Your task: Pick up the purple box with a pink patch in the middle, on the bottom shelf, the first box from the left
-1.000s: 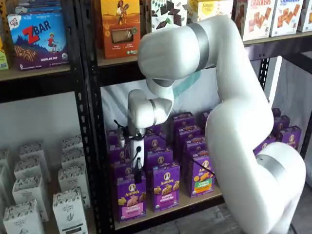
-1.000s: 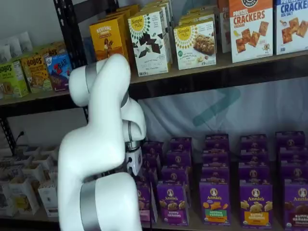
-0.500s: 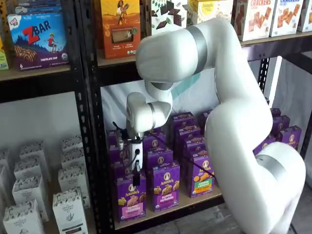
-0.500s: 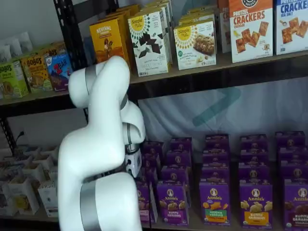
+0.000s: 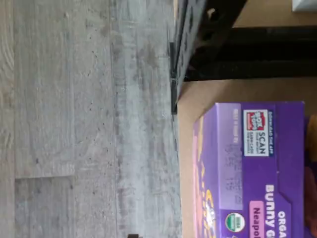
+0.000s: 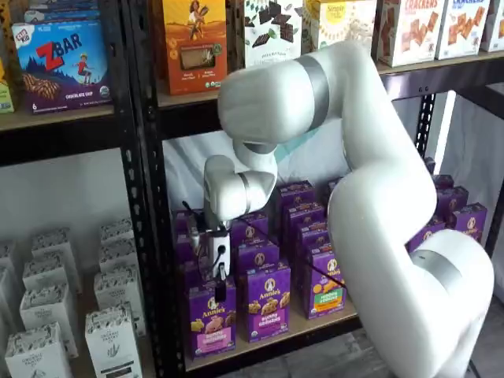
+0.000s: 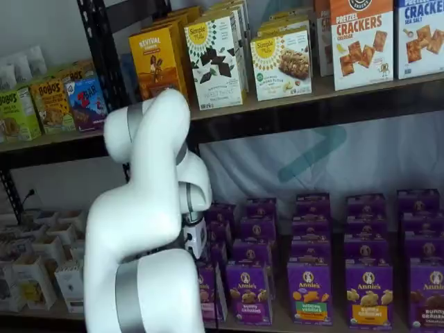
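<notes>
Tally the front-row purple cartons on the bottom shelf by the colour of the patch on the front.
Pink-patch carton: 1
Dark-purple-patch carton: 1
Green-orange-patch carton: 1
Yellow-patch carton: 1
Dark-patch carton, cut off at the picture's edge: 1
Total: 5

The purple box (image 6: 211,319) stands at the front left end of the bottom shelf (image 6: 315,323), just right of the rack post (image 6: 150,260). The gripper (image 6: 220,287) hangs just in front of the box. More cartons (image 6: 266,302) stand to the right and in rows behind (several deep). On the shelf above (image 7: 305,94), taller boxes (image 7: 215,61) stand side by side.
</notes>
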Available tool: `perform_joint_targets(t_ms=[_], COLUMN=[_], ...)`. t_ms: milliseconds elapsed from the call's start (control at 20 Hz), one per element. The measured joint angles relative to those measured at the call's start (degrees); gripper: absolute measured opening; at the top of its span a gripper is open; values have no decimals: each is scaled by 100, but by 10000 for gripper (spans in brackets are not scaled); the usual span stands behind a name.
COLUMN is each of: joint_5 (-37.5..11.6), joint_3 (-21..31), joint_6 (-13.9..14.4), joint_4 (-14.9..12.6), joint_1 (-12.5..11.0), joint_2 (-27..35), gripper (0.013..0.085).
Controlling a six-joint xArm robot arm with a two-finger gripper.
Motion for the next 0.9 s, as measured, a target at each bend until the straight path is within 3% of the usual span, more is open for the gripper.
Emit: perform_joint_targets(t_ms=[550, 900], joint_5=[244, 85], joint_3=[-710, -754], joint_6=[92, 276], joint_4=[-180, -357], joint_1=[-73, -32], joint_2=[593, 771], gripper=[850, 850])
